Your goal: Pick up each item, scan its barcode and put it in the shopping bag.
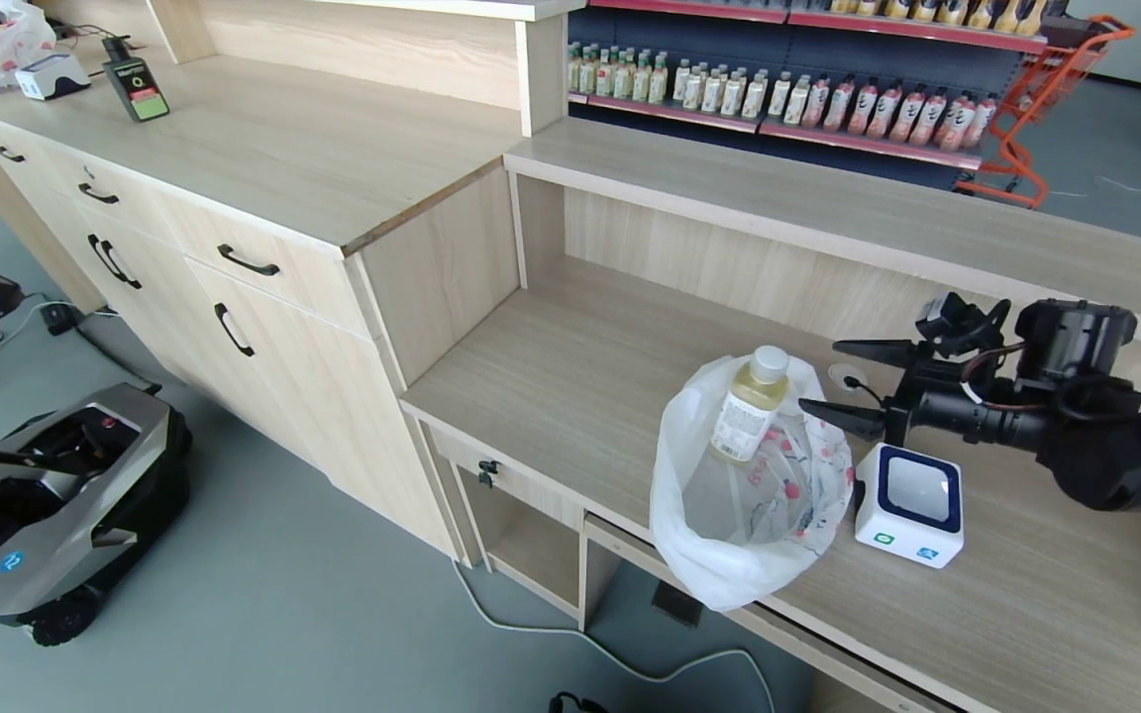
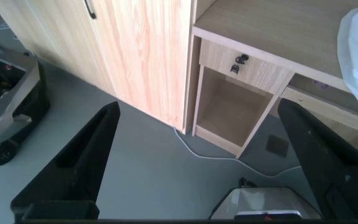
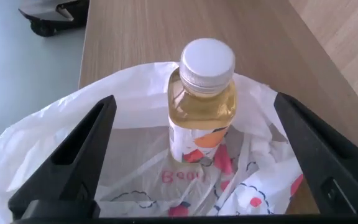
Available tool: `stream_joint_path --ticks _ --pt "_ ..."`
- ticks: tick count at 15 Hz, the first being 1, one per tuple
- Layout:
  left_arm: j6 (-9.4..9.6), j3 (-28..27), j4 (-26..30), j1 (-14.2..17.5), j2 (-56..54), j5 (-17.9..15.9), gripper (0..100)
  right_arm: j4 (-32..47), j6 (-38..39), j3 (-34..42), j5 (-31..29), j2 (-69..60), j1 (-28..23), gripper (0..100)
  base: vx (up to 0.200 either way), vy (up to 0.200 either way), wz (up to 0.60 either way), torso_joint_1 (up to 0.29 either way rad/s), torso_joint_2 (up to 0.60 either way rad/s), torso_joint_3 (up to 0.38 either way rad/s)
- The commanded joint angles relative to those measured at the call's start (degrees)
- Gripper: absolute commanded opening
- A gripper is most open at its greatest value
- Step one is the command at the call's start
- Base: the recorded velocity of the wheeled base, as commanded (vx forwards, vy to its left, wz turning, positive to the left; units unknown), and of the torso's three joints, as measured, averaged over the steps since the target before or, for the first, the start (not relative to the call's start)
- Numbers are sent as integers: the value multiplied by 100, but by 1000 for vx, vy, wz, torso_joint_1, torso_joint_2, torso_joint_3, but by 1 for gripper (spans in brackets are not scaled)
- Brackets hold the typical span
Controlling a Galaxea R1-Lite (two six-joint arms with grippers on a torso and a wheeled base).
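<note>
Our right gripper (image 1: 818, 376), fingers spread, hangs beside the clear, white-capped bottle (image 1: 751, 406) of yellow drink, which seems to lean inside the white plastic shopping bag (image 1: 689, 515) on the wooden counter (image 1: 570, 376), near the white box scanner (image 1: 912, 505), while our left gripper (image 2: 197, 109) gapes empty over grey floor (image 2: 142, 180).
</note>
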Motion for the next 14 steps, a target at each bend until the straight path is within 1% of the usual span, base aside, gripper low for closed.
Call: stream_joint_path --ticks 1,3,4,5,6,7,8,9,10,11,12,13,14 --pt "1 1 2 0 -2 1 100 321 -78 484 1 -1531 -526 100 0 0 0 0 0 0" --pt "1 1 2 0 -2 1 100 699 -78 326 -157 -2040 -746 100 0 0 0 0 0 0" --pt "-8 1 2 0 -2 1 100 849 -78 159 -773 -2216 -808 100 0 0 0 0 0 0" --pt "1 1 2 0 -2 1 100 1068 1 9 -1669 -2409 -808 100 0 0 0 0 0 0" --pt "1 1 2 0 -2 1 100 1648 185 -228 -2689 -2699 -790 100 0 0 -600 -2 7 2" --pt "1 1 2 0 -2 1 100 2018 256 -378 -3111 -2823 -790 100 0 0 -600 7 2 2" --pt "1 1 2 0 -2 1 100 3081 475 -826 -4192 -3113 -790 100 0 0 -600 2 2 2" --pt "1 1 2 0 -2 1 100 3573 871 -1010 -5000 -3262 -790 100 0 0 -600 -2 2 7" --pt "1 1 2 0 -2 1 100 3775 1135 -1089 -5492 -3297 -790 100 0 0 -600 12 2 -12" --pt "1 1 2 0 -2 1 100 4232 1820 -1177 -6811 -3262 -825 100 0 0 -600 2 2 2" --pt "1 1 2 0 -2 1 100 4549 2189 -1177 -7549 -3200 -896 100 0 0 -600 -2 2 12" --pt "1 1 2 0 -2 1 100 4786 2453 -1169 -7971 -3121 -1054 100 0 0 -600 2 2 2" --pt "-8 1 2 0 -2 1 100 5094 2848 -1081 -8331 -2919 -1326 100 0 0 -600 2 -2 7"
